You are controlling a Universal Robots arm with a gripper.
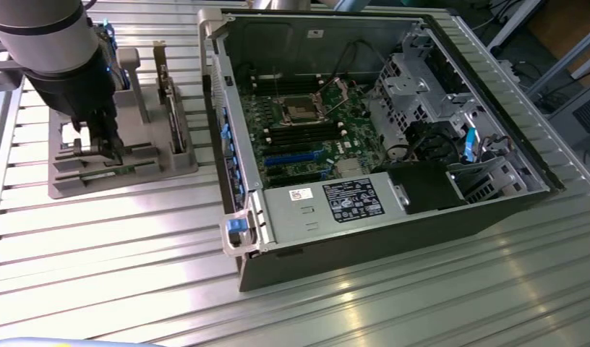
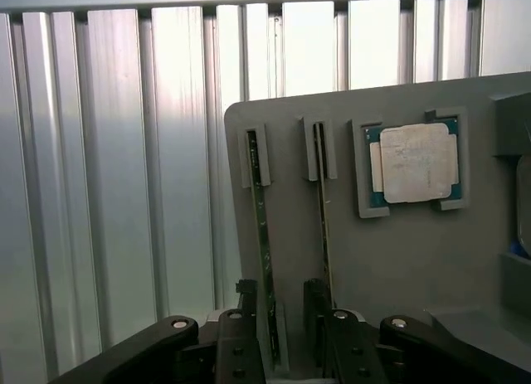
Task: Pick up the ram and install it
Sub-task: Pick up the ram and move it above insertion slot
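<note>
Two ram sticks stand on edge in slots of a grey holder (image 2: 398, 260). In the wrist view, the nearer ram (image 2: 262, 226) runs down between my open gripper's (image 2: 280, 305) two black fingers. The second stick (image 2: 323, 210) lies just outside one finger (image 2: 316, 294). No finger touches a stick. In the exterior view my gripper (image 1: 97, 148) hangs low over the holder (image 1: 131, 177) at the exterior view's left, and the arm hides only part of the ram there. The open computer case (image 1: 526, 155) lies in the middle, its motherboard (image 1: 309, 134) exposed.
A square processor chip (image 2: 412, 162) sits in a recess of the holder beside the sticks. A taller card with a metal bracket (image 1: 165, 90) stands upright at the holder's side next to the case. The case's power supply (image 1: 329, 202) and drive cage (image 1: 416, 83) flank the motherboard. Ribbed metal table (image 1: 421, 303) all around.
</note>
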